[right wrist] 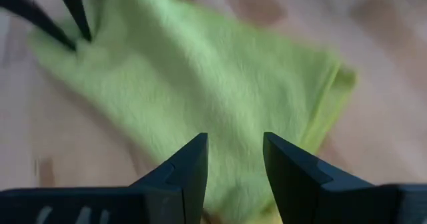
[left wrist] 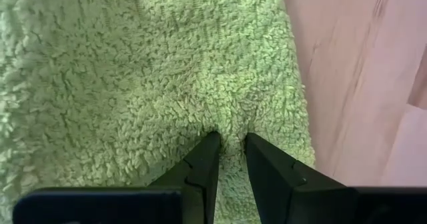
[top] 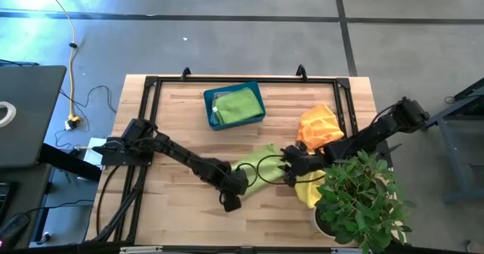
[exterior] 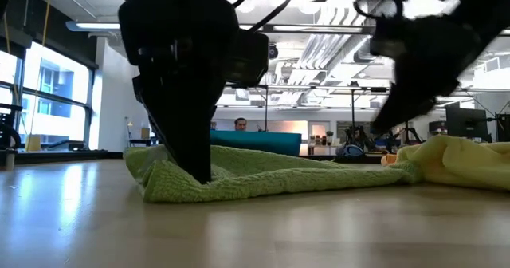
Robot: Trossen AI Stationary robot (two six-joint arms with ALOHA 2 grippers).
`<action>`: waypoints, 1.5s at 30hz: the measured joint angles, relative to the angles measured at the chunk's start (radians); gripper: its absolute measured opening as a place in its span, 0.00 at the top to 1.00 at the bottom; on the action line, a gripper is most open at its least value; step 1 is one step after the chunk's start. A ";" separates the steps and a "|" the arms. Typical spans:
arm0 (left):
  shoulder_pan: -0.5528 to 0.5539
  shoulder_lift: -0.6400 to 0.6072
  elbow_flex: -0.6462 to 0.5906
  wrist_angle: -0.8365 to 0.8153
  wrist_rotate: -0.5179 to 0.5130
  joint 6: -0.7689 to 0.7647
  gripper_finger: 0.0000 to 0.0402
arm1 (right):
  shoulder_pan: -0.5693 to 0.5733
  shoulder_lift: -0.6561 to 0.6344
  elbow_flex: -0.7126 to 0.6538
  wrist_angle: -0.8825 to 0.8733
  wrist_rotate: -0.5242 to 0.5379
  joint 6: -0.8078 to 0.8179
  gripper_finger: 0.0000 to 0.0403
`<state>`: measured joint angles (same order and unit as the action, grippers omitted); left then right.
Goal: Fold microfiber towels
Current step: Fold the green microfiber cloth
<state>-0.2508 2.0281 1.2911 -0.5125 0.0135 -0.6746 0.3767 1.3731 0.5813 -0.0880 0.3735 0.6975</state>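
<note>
The left gripper (top: 233, 197) is down at the near-left corner of a lime green towel (top: 261, 167) that lies flat on the wooden tabletop (top: 174, 110); in the left wrist view its two dark fingers (left wrist: 203, 167) press into the pile of that towel (left wrist: 153, 71) with only a narrow gap between them, pinching a small ridge of cloth, so it is grasping the towel's edge. From table height the same gripper (exterior: 195, 176) stands upright on the towel's (exterior: 263, 176) left end, the cloth bunched a little around it. Beyond the left gripper, toward the far side of the tabletop, a teal bin (top: 255, 95) holds a second green towel (top: 236, 106), folded. To the right of the lime towel, the right gripper (top: 291, 163) hovers over its other end; the right wrist view shows its fingers (right wrist: 187, 171) spread apart and released, with the green cloth (right wrist: 200, 84) below them and nothing between them. Just behind this gripper an orange towel (top: 319, 125) lies crumpled, and a yellow towel (top: 306, 190) sits on its near side, partly under the leaves of a potted plant (top: 359, 197). In the low view the yellow towel (exterior: 462, 160) touches the right end of the green one.
</note>
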 joint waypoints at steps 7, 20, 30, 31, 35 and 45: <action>-0.007 0.002 0.000 0.038 0.070 -0.003 0.84 | -0.094 0.052 0.022 0.008 0.070 -0.093 0.66; -0.008 0.003 -0.002 0.065 0.072 -0.003 0.85 | -0.182 0.261 0.022 0.317 -0.108 -0.164 0.66; -0.012 0.003 -0.001 0.064 0.069 -0.003 0.86 | -0.272 0.299 0.022 0.296 -0.095 -0.176 0.66; -0.014 0.003 -0.001 0.064 0.069 -0.003 0.86 | -0.280 0.299 0.022 0.295 -0.094 -0.181 0.66; -0.018 0.003 -0.001 0.065 0.053 0.002 0.86 | -0.298 0.290 0.022 0.281 -0.098 -0.193 0.66; 0.026 0.003 0.000 0.071 -0.064 0.078 0.87 | -0.283 0.161 0.022 0.138 -0.167 -0.201 0.66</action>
<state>-0.2253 2.0315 1.2907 -0.4419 -0.0509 -0.5968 0.0933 1.5338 0.6029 0.0502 0.2066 0.4965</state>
